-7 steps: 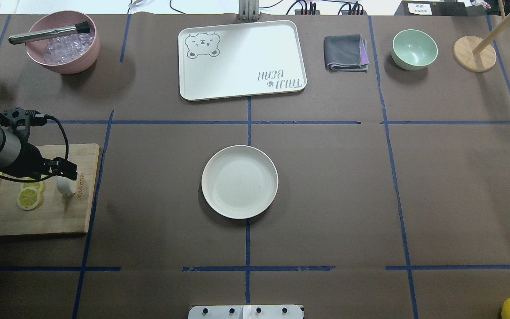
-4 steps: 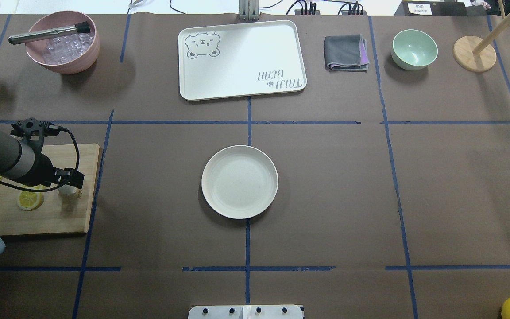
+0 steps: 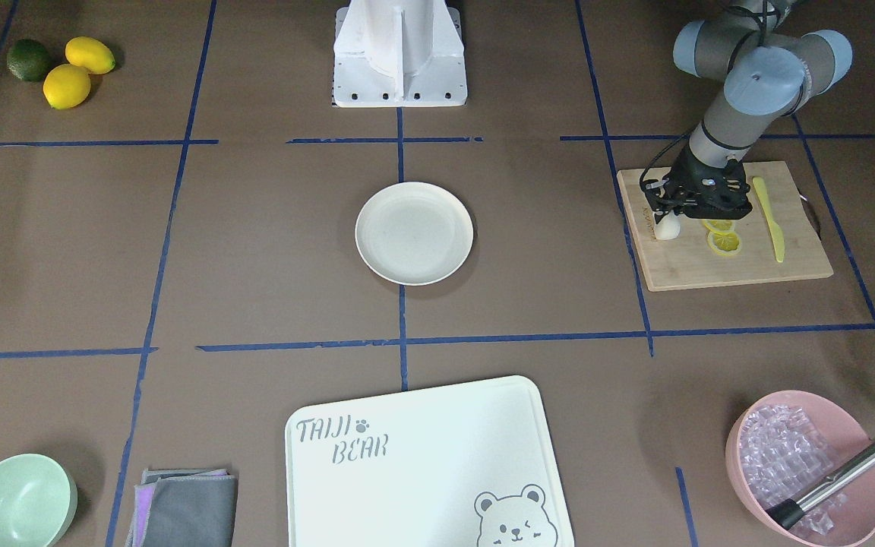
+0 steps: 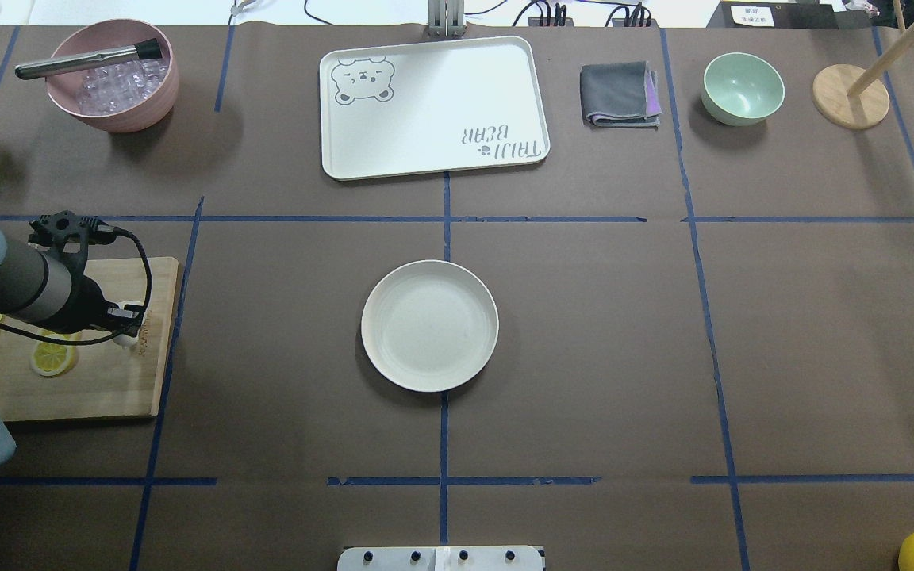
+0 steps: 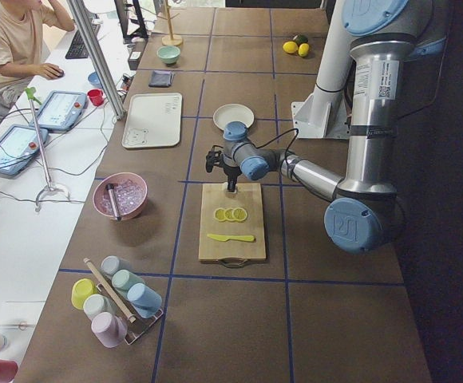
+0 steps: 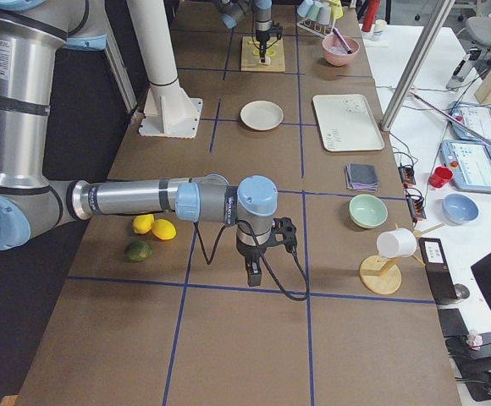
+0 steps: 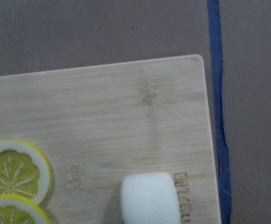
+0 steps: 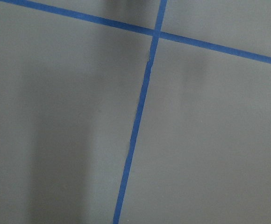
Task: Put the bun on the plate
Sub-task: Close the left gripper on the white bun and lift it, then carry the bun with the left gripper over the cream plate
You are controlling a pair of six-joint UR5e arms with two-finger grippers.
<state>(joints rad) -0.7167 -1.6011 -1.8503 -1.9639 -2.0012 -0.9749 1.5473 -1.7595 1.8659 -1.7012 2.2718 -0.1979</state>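
The bun (image 3: 667, 228) is lying at the edge of the board (image 3: 711, 270) beside lemon slices (image 3: 724, 241) — the left gripper (image 3: 668, 216) is hanging just over it; whether its fingers are open I cannot tell. A shallow pinch risks dropping it short of the plate (image 3: 414, 232).

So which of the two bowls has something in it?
The pink bowl: it holds clear cubes and a metal-handled utensil. The mint-green bowl is empty.
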